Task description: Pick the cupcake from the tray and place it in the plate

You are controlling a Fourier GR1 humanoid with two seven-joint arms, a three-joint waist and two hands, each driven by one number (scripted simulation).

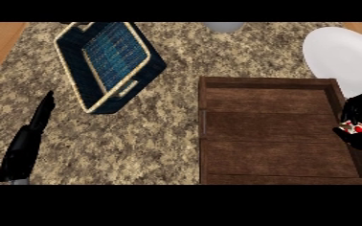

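A brown wooden tray lies on the counter at the lower right, its inside bare. A white plate sits at the right edge, just beyond the tray's far right corner. My right hand shows at the right edge over the tray's right rim, its fingers curled round a small thing with red and white bits, the cupcake, mostly hidden by the hand. My left hand rests at the lower left with its fingers straight, holding nothing.
A dark blue woven basket with a pale rim stands tilted at the upper left. A grey round object peeks in at the top edge. The counter is speckled stone, with a wooden strip at the far left.
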